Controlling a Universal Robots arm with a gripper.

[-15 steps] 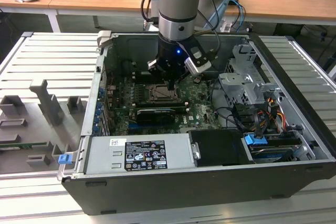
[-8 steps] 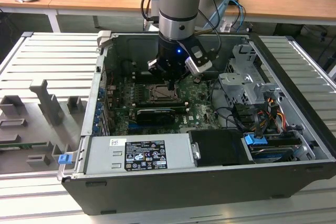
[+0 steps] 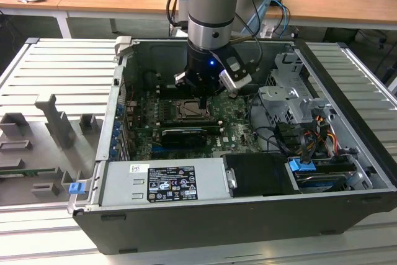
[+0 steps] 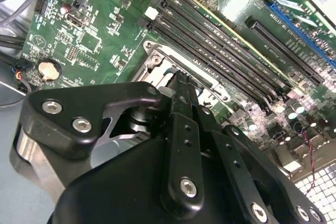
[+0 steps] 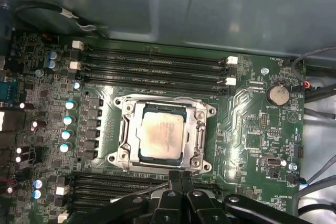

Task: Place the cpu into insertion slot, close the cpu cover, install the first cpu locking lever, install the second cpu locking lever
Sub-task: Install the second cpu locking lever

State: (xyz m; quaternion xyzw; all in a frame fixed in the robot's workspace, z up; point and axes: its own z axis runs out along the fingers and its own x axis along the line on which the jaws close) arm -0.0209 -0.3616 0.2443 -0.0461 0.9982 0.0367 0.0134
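Observation:
The cpu (image 5: 160,132), a pale silver square, lies in the insertion slot (image 5: 118,156) on the green motherboard. The cpu cover (image 5: 198,129), a silvery frame, lies flat around it with the chip showing through its window. My gripper (image 5: 181,178) is shut, its black fingertips pressed together at the socket's edge. A thin wire lever (image 5: 142,190) runs up to the tips; I cannot tell whether they touch it. In the second wrist view the gripper (image 4: 181,82) stands right at the socket's metal rim (image 4: 156,59). In the exterior view the gripper (image 3: 202,100) hangs over the socket (image 3: 186,111) inside the open case.
Long black memory slots (image 5: 152,64) flank the socket, with a coin battery (image 5: 277,95) beside it. A grey power supply (image 3: 164,181) lines the case's near side. At the exterior view's right are a drive cage (image 3: 288,100) and cables (image 3: 313,134). Grey fixtures (image 3: 53,122) stand outside.

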